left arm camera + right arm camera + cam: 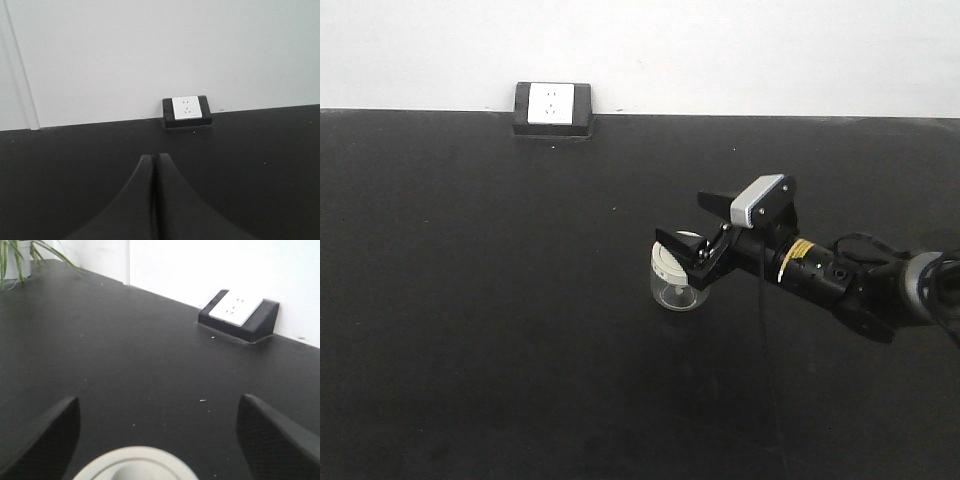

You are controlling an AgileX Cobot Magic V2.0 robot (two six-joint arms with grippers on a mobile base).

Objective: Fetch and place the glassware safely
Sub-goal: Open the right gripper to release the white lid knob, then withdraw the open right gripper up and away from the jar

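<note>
black arm [820, 272], grey-white wrist camera [761, 200]

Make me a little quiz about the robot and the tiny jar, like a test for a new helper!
1. True or false: the right gripper has its fingers spread wide on either side of the glass jar.
2. What colour is the jar's lid? A) red B) cream-white C) blue
3. Fill in: the left gripper has its two fingers pressed ____ and points at the wall socket.

Key
1. True. The right wrist view shows the fingers apart with the lid low between them, not gripped.
2. B.
3. Together. It holds nothing.
</note>
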